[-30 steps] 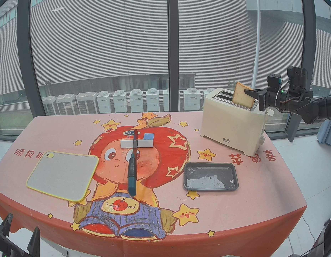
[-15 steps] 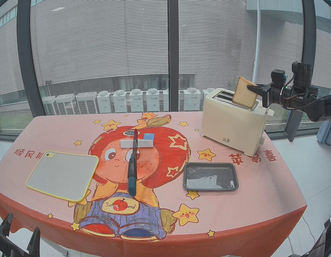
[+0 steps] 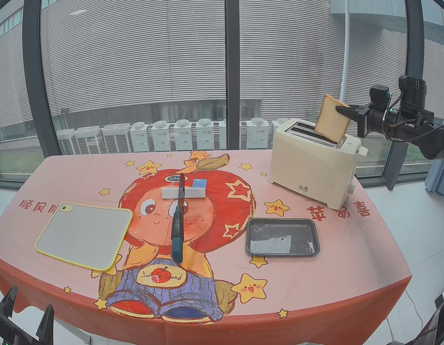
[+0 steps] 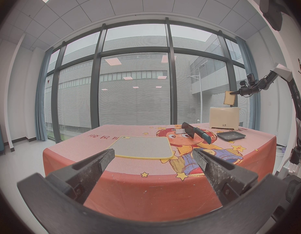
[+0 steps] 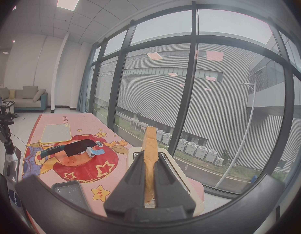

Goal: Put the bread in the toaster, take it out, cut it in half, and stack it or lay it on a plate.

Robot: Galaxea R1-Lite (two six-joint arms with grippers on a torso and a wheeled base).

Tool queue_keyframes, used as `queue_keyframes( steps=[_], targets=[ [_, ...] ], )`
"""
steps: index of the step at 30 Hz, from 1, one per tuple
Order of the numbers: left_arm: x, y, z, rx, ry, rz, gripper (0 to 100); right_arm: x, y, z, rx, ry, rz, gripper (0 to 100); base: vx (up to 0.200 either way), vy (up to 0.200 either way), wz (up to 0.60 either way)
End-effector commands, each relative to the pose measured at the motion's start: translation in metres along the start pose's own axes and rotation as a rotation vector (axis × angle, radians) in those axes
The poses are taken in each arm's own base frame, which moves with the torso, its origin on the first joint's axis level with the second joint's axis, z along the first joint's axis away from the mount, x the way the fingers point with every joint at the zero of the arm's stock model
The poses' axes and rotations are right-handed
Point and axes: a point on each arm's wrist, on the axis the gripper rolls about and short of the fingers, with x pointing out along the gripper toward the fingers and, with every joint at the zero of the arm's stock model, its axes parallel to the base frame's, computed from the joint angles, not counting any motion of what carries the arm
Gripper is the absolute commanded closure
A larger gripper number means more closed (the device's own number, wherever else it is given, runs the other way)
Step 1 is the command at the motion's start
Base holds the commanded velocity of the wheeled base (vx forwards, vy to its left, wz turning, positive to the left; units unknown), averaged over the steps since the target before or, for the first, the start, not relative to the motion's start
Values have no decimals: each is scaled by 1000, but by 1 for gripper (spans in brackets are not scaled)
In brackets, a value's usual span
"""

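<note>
A slice of bread (image 3: pixel 331 119) stands upright over the cream toaster (image 3: pixel 313 164) at the table's back right, its lower edge at the mouth of the slot. My right gripper (image 3: pixel 345 109) is shut on the bread's upper edge; in the right wrist view the fingers (image 5: pixel 137 176) clamp the bread (image 5: pixel 150 143) from both sides. A dark rectangular plate (image 3: pixel 283 236) lies in front of the toaster. The knife (image 3: pixel 177 226) leans on a white block (image 3: pixel 183 192) at mid table. My left gripper (image 4: pixel 153 156) is held open just off the table's front left edge, a little above the height of the top, holding nothing.
A grey cutting board with a yellow rim (image 3: pixel 83 235) lies at the front left of the table. The cartoon tablecloth (image 3: pixel 193 283) covers the whole top. Large windows stand right behind the table and the toaster.
My right gripper has risen and drifted a little right, drawing the bread higher out of the toaster slot. The left arm and the other things have stayed put.
</note>
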Motion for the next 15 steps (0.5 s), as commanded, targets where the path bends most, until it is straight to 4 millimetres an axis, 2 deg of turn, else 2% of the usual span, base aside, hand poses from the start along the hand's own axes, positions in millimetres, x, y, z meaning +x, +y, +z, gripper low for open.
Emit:
queue_keyframes(
  steps=[1,15],
  targets=[
    [1,0,-5,0,19,0,0,-8,5,3,1,0,2,100,0,0,0],
    [1,0,-5,0,19,2,0,-27,21,2,10,21,20,100,0,0,0]
  ],
)
